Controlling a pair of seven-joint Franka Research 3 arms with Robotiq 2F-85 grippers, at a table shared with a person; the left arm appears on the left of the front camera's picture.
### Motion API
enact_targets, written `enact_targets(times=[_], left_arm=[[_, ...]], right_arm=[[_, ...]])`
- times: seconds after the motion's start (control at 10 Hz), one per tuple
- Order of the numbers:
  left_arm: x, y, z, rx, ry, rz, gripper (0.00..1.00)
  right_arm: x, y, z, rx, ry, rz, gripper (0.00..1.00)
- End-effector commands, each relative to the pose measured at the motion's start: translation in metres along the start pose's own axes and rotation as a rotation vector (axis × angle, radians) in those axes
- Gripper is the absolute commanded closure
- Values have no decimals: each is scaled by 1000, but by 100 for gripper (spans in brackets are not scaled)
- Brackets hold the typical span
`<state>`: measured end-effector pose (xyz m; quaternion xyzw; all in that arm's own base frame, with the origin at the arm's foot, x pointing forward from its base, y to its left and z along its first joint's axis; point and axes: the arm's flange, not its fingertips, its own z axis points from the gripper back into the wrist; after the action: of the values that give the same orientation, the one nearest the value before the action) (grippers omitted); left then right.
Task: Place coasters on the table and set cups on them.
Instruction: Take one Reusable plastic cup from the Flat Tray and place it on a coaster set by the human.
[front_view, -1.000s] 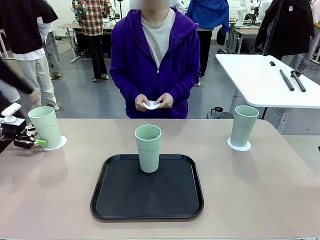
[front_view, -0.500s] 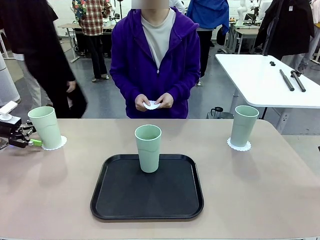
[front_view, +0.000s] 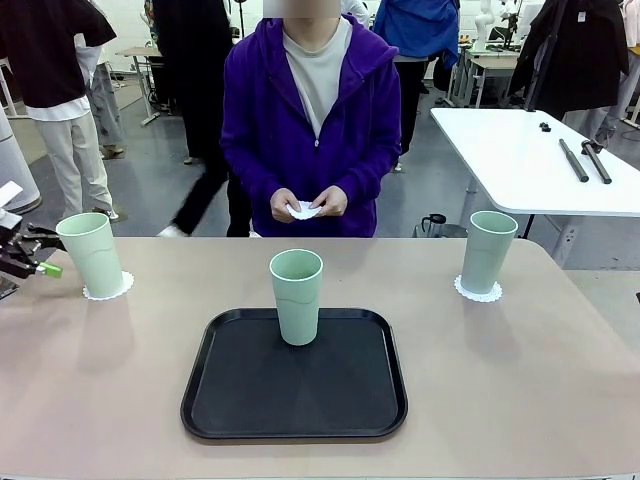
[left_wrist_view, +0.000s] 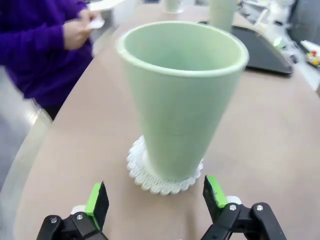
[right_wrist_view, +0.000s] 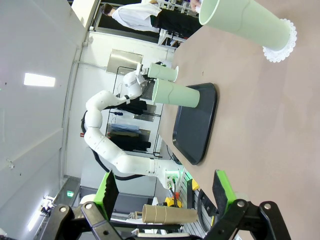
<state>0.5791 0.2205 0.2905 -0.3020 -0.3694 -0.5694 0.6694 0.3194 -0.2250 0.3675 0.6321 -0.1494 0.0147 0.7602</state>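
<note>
Jaws of my left tool (front_view: 44, 252) are standing wide apart at the left edge of the counter (front_view: 520, 380), released and gripping nothing. Just beside it, the left cup (front_view: 92, 253) is standing upright on the left coaster (front_view: 108, 292). In the left wrist view the cup is sitting ahead of my green pads (left_wrist_view: 96, 199), apart from both, with the lacy rim showing all round its base.

At mid-counter, the middle cup (front_view: 297, 295) is standing upright at the far end of the black tray (front_view: 295, 385), with no coaster under it. Beyond it, at the far side, the person's hands (front_view: 308, 205) are holding the third coaster (front_view: 304, 210) at waist height, above the counter's edge.

Farther right, the right cup (front_view: 489, 250) is standing upright on the right coaster (front_view: 478, 293), near the far right corner. My right tool (right_wrist_view: 164, 186) is hanging well apart from that cup, jaws spread wide, nothing between them.
</note>
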Motion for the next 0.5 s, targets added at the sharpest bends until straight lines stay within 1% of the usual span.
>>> enact_targets(times=[0.0, 0.1, 0.2, 0.3, 0.4], left_arm=[[50, -30, 7, 125, 233, 132, 0], [77, -39, 21, 194, 254, 173, 0], [97, -46, 34, 235, 280, 191, 0], [113, -53, 42, 257, 298, 215, 0], [131, -60, 50, 273, 341, 244, 0]], right_arm=[[-1, 1, 1, 3, -4, 4, 0], [-1, 1, 1, 3, -4, 4, 0], [-1, 1, 1, 3, -4, 4, 0], [-1, 1, 1, 3, -4, 4, 0], [-1, 1, 1, 3, -4, 4, 0]])
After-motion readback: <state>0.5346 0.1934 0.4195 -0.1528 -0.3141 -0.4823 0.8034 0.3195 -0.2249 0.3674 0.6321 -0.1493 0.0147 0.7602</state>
